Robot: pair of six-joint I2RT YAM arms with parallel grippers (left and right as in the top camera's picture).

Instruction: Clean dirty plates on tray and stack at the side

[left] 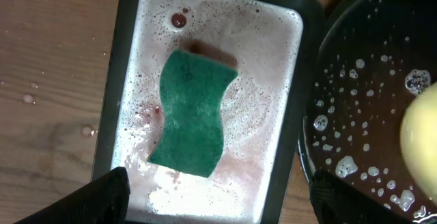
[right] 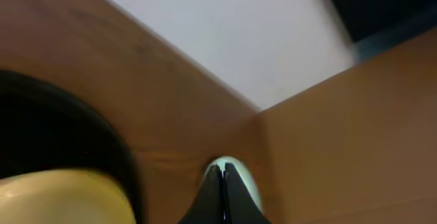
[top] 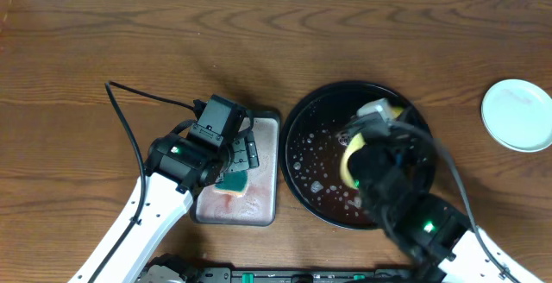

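The large black tray (top: 310, 136) is wet with suds and also shows in the left wrist view (left: 355, 115). A pale yellow plate (top: 348, 160) sits flat in it, mostly hidden under my right arm; it also shows in the left wrist view (left: 420, 138) and the right wrist view (right: 61, 197). My right gripper (top: 379, 136) (right: 222, 169) is shut, with nothing visible between its tips. A mint-white plate (top: 517, 115) (right: 249, 183) lies on the bare wood at far right. My left gripper (top: 235, 166) (left: 222, 190) is open above the teal sponge (left: 191, 115). No third plate is in view.
The sponge lies in a small grey rectangular tray (left: 109, 115) of pinkish foamy water, just left of the black tray. A black cable (top: 138, 93) runs across the wood at left. Droplets dot the table beside the grey tray.
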